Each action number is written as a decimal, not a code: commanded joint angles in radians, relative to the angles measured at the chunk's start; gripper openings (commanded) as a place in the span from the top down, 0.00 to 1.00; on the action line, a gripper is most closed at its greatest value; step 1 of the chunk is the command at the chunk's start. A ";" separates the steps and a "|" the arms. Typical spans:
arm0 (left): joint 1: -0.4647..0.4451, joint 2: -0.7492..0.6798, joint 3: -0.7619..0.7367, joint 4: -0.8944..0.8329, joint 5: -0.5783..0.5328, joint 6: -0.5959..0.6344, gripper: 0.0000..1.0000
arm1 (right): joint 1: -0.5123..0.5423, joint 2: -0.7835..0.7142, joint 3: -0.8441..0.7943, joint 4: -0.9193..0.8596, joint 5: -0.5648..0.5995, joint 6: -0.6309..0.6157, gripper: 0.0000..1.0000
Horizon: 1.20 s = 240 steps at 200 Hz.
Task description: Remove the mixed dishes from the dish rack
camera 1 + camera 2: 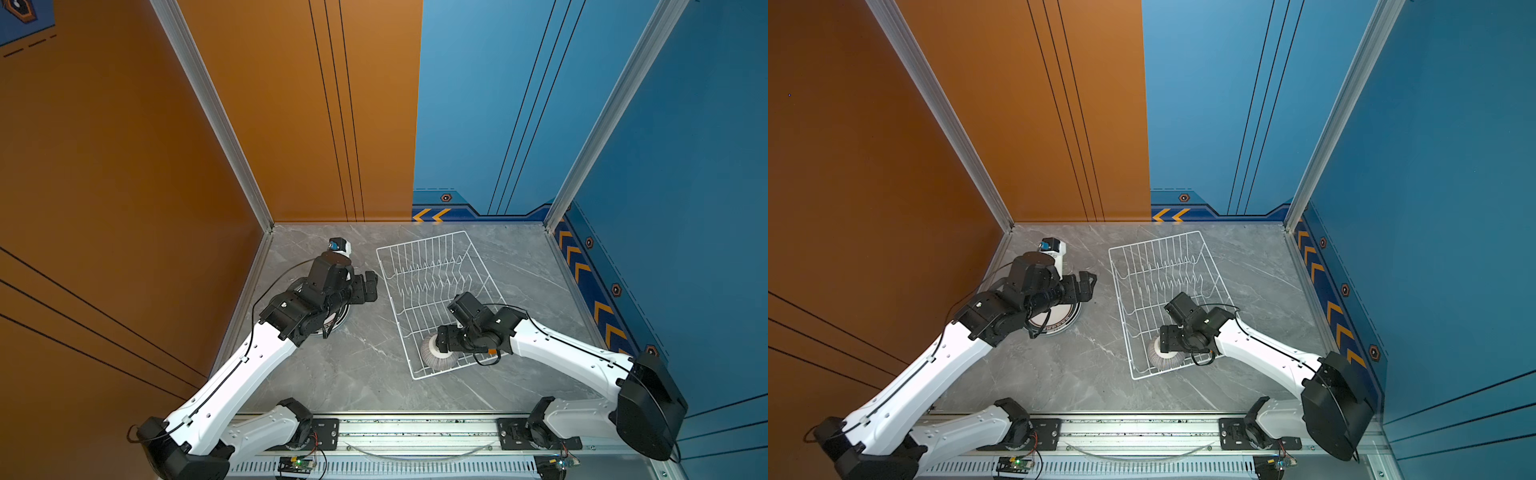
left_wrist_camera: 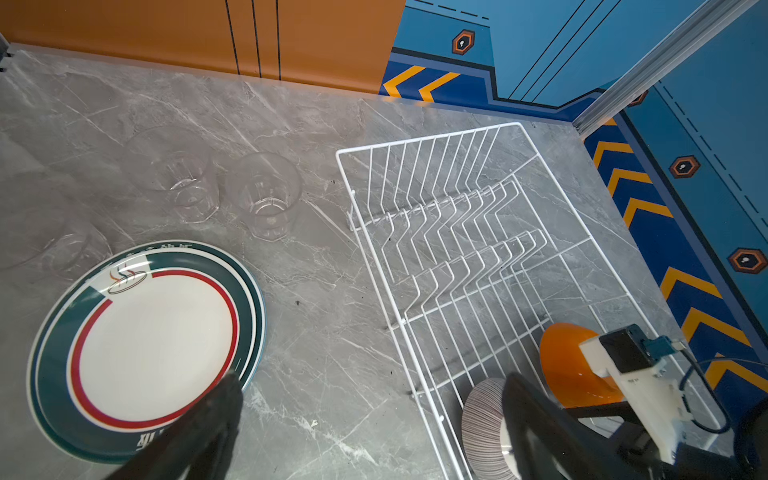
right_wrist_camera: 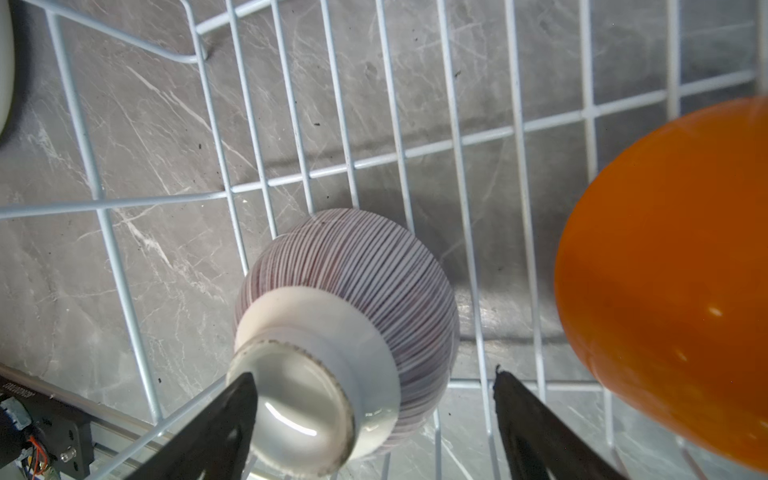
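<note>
The white wire dish rack [image 1: 419, 240] [image 1: 1154, 240] [image 2: 428, 137] [image 3: 374, 160] stands right of centre. At its near end a grey-striped bowl [image 1: 432, 360] [image 1: 1160, 360] [image 2: 484, 428] [image 3: 357, 257] lies foot-up beside an orange bowl [image 2: 569, 365] [image 3: 673, 282]. My right gripper [image 1: 441, 338] [image 1: 1168, 337] [image 3: 374, 399] is open and straddles the striped bowl's white foot; one finger is at the foot's rim, the other stands apart. My left gripper [image 1: 370, 286] [image 1: 1088, 284] [image 2: 374, 419] is open over the table beside a dark-ringed plate [image 1: 1059, 322] [image 2: 153, 345]. Clear tumblers [image 2: 266, 195] [image 2: 174, 174] stand behind the plate.
The grey marble table [image 1: 353, 374] is walled orange on the left and blue on the right. A third tumbler [image 2: 54, 245] stands beside the plate. The rack's upright prongs [image 2: 457, 232] hold nothing. A metal rail [image 1: 415, 432] runs along the front edge.
</note>
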 commanded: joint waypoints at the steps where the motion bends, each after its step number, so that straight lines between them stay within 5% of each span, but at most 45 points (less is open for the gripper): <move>1: 0.033 0.038 0.018 0.025 0.089 0.045 0.02 | 0.014 0.027 0.029 0.015 0.042 0.055 0.11; 77: 0.121 0.118 -0.041 0.135 0.250 0.034 0.02 | -0.017 0.067 0.028 0.065 0.119 0.120 0.12; 162: 0.141 0.145 -0.038 0.136 0.313 0.015 0.02 | -0.174 0.241 0.148 0.212 -0.011 0.103 0.13; 240: 0.138 0.110 -0.073 0.147 0.345 -0.022 0.02 | -0.185 0.309 0.133 0.306 -0.079 0.133 0.08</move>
